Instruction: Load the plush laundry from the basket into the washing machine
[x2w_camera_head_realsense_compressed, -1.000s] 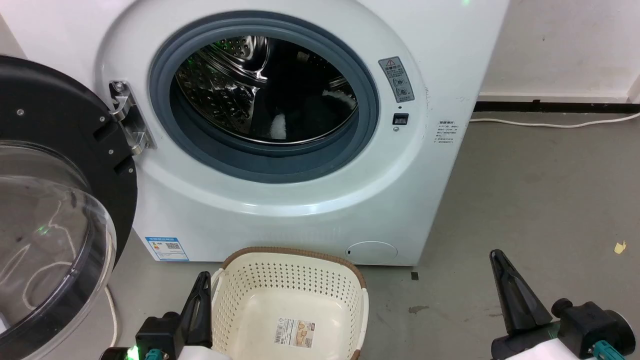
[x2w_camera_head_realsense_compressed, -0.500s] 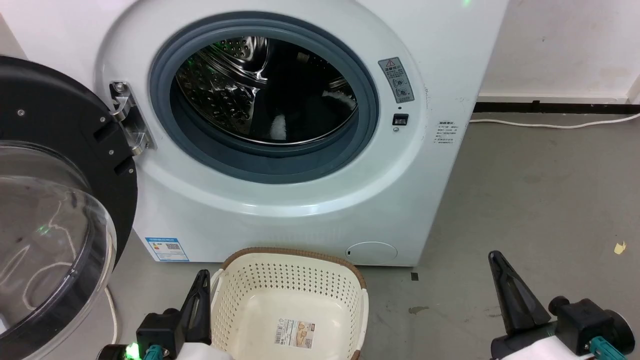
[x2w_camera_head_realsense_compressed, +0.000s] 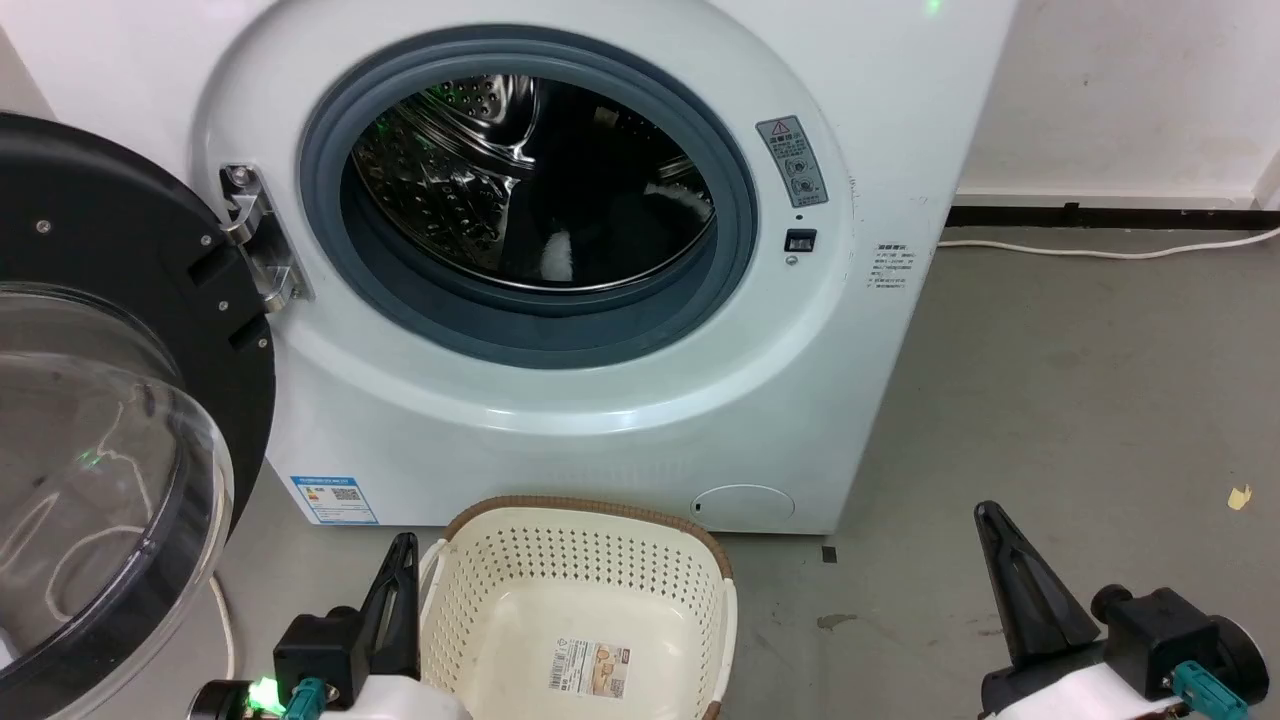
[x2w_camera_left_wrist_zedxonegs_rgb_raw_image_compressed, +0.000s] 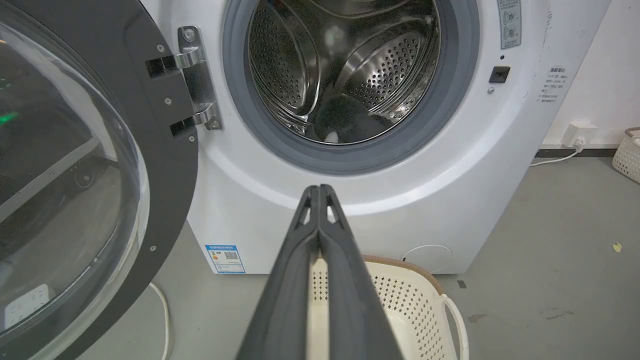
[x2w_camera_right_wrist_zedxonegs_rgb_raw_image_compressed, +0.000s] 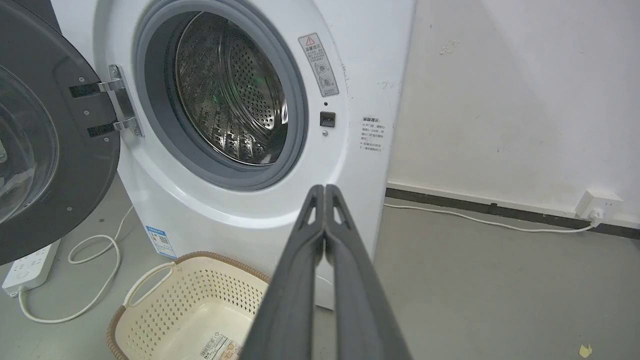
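- Black shaggy plush laundry (x2w_camera_head_realsense_compressed: 610, 232) with white patches lies at the bottom of the steel drum (x2w_camera_head_realsense_compressed: 440, 190), inside the washing machine (x2w_camera_head_realsense_compressed: 560, 420), upper centre of the head view.
- Left wrist view looks straight into the drum and gives the plush (x2w_camera_left_wrist_zedxonegs_rgb_raw_image_compressed: 345, 117) low at the rear; the right wrist view takes the drum at an angle, showing its perforated side wall (x2w_camera_right_wrist_zedxonegs_rgb_raw_image_compressed: 235, 110).
- Door (x2w_camera_head_realsense_compressed: 100, 400) swung wide open at frame left.
- Basket (x2w_camera_head_realsense_compressed: 590, 503) on the floor at bottom centre, just before the machine, its bottom label (x2w_camera_head_realsense_compressed: 590, 668) bare.
- Left gripper (x2w_camera_head_realsense_compressed: 403, 548) just beside the basket's left rim, fingers pressed together on nothing; confirmed in its wrist view (x2w_camera_left_wrist_zedxonegs_rgb_raw_image_compressed: 318, 187).
- Right gripper (x2w_camera_head_realsense_compressed: 985, 512) at lower right, well apart from the basket, fingers likewise closed and empty (x2w_camera_right_wrist_zedxonegs_rgb_raw_image_compressed: 325, 187).
- Right wrist view adds a power strip (x2w_camera_right_wrist_zedxonegs_rgb_raw_image_compressed: 27, 267) lower left and a wall socket (x2w_camera_right_wrist_zedxonegs_rgb_raw_image_compressed: 597, 202) at right.
- Left wrist view adds a second basket (x2w_camera_left_wrist_zedxonegs_rgb_raw_image_compressed: 629, 152) at its right edge.
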